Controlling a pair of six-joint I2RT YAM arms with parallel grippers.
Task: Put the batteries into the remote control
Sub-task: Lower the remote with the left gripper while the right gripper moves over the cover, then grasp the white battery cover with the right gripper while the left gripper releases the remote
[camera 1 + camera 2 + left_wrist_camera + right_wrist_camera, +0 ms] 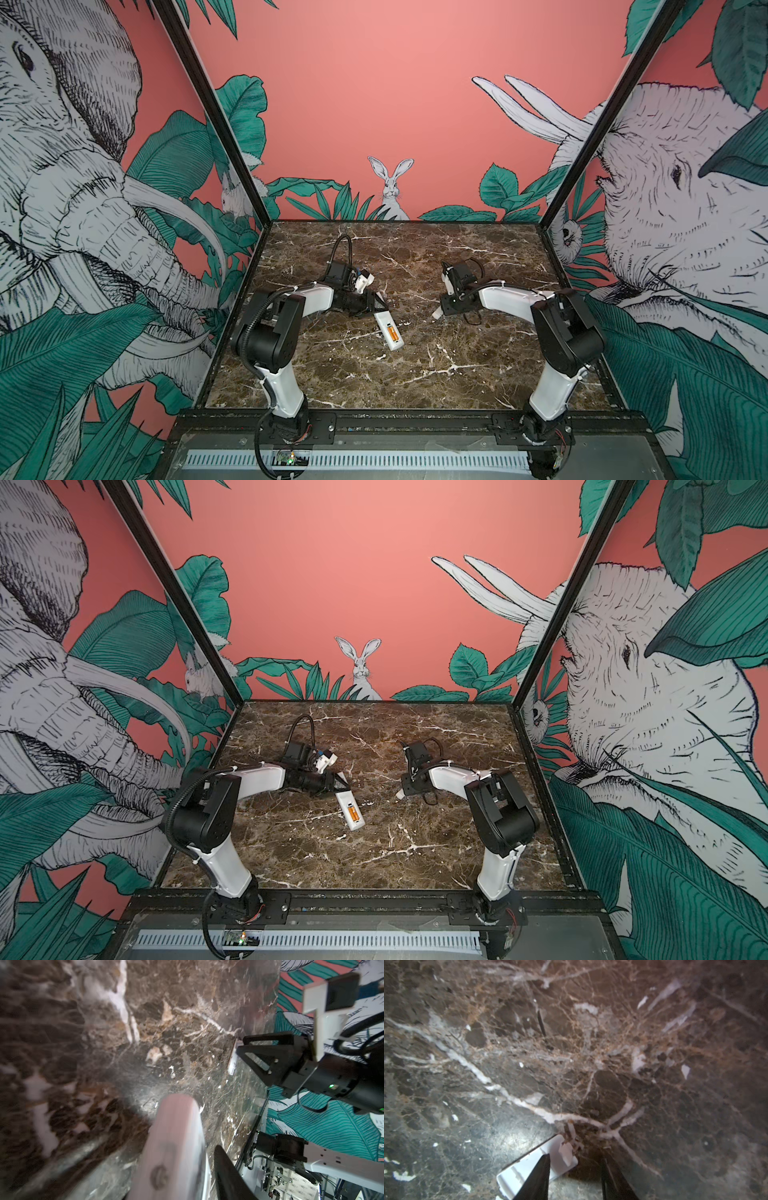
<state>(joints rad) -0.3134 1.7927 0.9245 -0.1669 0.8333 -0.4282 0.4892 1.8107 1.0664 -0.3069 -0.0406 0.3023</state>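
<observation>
Top views, entry: remote control (398, 343), back-up between the left gripper's jaws near the middle, its compartment uncovered. Batteries (391, 332) are seen seated inside as orange strips; their number cannot be made out. Loading is judged done, and a white cover (436, 313) is judged left to be fitted.

Left gripper (377, 305): held low at the remote's far end, with the forearm reached inward from a bent elbow. Its jaws are apart.

Right gripper (576, 1156): held low and pointed toward the middle, apart from the remote. Its jaws are shown parted in the right wrist view, the cover lying partly between them with a gap beside it.
</observation>
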